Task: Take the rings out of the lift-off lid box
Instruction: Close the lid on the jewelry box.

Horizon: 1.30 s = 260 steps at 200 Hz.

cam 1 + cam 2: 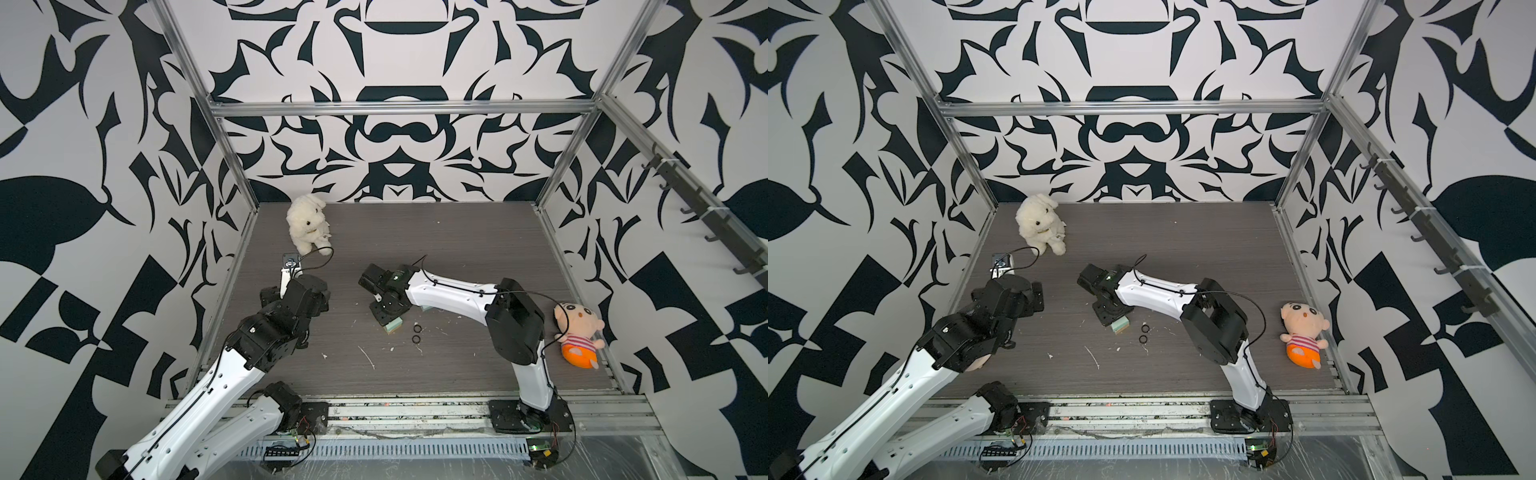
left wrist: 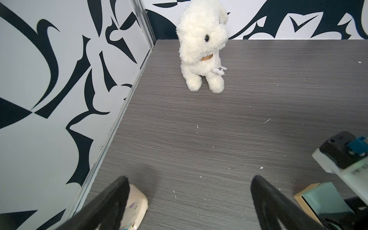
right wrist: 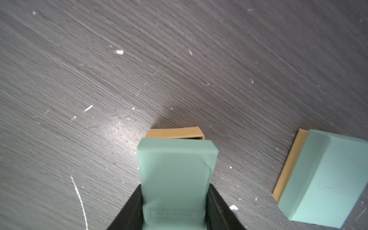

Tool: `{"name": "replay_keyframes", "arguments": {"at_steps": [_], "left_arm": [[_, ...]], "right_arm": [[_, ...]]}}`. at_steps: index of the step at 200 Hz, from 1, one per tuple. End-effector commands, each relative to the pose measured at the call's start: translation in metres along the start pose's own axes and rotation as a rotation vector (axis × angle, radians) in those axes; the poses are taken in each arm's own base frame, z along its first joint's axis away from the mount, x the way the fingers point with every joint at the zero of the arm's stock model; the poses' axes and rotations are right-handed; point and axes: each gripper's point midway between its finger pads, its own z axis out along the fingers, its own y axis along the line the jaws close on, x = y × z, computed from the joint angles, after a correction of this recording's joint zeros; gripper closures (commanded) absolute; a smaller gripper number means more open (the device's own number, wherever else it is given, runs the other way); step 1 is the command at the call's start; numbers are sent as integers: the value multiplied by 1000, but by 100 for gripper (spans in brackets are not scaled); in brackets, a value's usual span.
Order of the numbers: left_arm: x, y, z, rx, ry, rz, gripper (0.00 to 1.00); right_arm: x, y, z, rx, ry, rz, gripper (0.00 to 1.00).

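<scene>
My right claw point(image 3: 175, 187): squeezes mint-green card box point(image 3: 176, 159).
My left claw point(image 2: 190, 179): wide open, empty.
Top views only: two black rings point(image 1: 415, 339), outside box.

The left gripper point(image 2: 190, 179) is over the grey wood-grain table point(image 2: 219, 129), its two black fingers point(image 2: 111, 199) spread wide with bare tabletop between them. One finger overlaps a cream rounded object point(image 2: 138, 205) lying by the table's side edge. A white plush dog point(image 2: 203, 45) sits upright near the far corner. A mint-green box point(image 2: 324, 199) with a tan rim lies beneath part of the other arm point(image 2: 338, 153). White specks dot the table.
</scene>
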Motion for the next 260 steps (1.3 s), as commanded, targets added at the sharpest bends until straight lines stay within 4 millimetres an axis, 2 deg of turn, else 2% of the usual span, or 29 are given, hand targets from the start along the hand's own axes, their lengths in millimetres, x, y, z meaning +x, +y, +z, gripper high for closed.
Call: {"name": "replay_keyframes", "arguments": {"at_steps": [1,260], "left_arm": [[8,2,3,-7,13,16,0],[8,4,2,-8,9,11,1]], "right_arm": [[-1,0,-5,4,-12,-9,50],[2,3,5,-2,11,-13,50]]}}
